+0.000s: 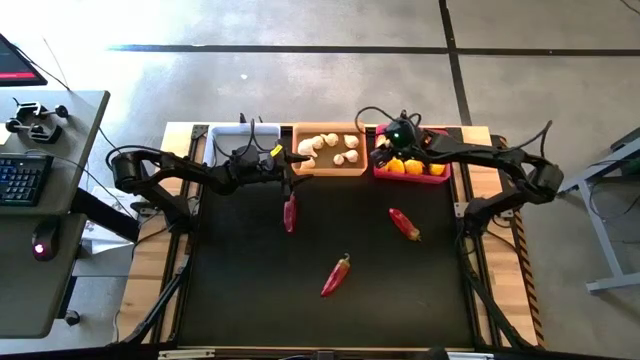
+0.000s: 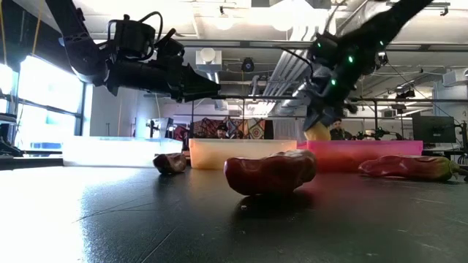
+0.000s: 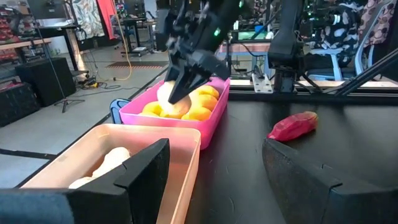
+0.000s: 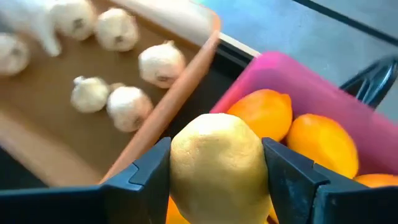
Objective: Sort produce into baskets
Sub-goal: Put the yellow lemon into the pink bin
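Lemon (image 4: 217, 171) between right gripper (image 4: 214, 180) fingers, over pink basket (image 4: 298, 81)

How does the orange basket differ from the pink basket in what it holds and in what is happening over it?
The orange basket holds white garlic bulbs; the pink basket holds yellow lemons. The empty left gripper is over the orange basket's left edge, while the right gripper holds a lemon above the pink one. Both are shallow rectangular bins, side by side at the table's far edge.
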